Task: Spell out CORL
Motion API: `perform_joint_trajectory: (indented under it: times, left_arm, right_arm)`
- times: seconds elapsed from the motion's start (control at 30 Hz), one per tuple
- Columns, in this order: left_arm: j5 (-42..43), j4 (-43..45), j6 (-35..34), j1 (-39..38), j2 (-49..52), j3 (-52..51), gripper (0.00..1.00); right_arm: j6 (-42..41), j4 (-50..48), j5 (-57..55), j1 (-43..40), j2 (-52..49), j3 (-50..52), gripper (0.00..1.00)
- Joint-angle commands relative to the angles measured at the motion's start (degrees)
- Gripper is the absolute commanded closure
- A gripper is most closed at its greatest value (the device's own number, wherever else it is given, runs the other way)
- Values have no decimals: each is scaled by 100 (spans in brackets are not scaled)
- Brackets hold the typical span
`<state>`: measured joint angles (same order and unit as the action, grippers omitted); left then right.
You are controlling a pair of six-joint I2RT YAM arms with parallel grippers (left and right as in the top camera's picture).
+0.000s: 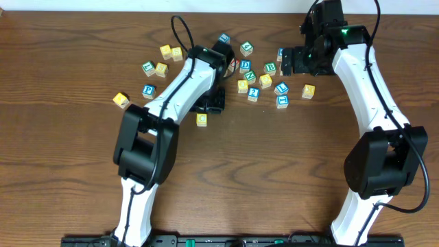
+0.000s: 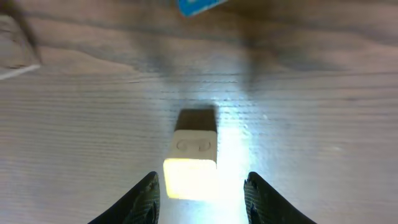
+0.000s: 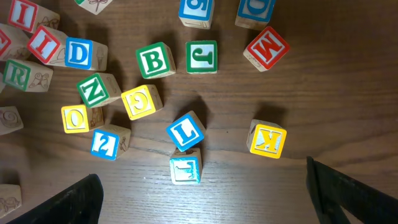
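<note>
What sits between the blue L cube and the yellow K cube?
Nothing: the right wrist view shows only bare table between the blue L cube and the yellow K cube.

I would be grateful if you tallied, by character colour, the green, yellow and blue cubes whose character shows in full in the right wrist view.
Green (R, B, J, N): 4
Yellow (O, G, K): 3
Blue (D, 2, L, T): 4
Total: 11

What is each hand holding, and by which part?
Nothing. The left hand is part open above a yellowish cube, not gripping it; the right hand hangs open above loose cubes.
</note>
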<state>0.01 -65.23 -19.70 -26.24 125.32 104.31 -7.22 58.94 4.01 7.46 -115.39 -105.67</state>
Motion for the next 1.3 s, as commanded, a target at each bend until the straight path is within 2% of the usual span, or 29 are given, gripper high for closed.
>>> perform_joint_trajectory:
  times: [0.0,0.17,0.27,0.33,0.43,0.57,0.77,0.97,1.27]
  left_arm:
    - [-76,33,199,144,-737,219,57]
    - [-402,61,212,660,-1609,219,56]
    - [-402,74,210,1182,-2140,219,57]
    - [-400,72,210,1598,-2455,216,57]
    - [-398,74,210,2197,-2774,216,57]
    - [-393,31,210,2684,-2833,214,57]
    - [-393,-31,208,2745,-2822,203,57]
    - [-393,-118,210,2745,-2820,177,57]
    - [-391,-120,210,2745,-2820,166,57]
  right_arm:
    - [-90,-4,-44,50,-4,42,1]
    - [-90,-146,706,52,-4,42,2]
    - [-188,-426,1235,175,-4,39,14]
    - [-330,-629,1123,461,-4,-7,22]
    - [-662,-697,365,964,-4,-249,24]
    - [-1043,-660,-238,1414,-81,-691,34]
    - [-1239,-162,-249,1709,-942,-1506,35]
    - [-1513,-90,-240,1707,-1547,-1526,37]
    - [-1856,-17,-483,1751,-1884,-1523,44]
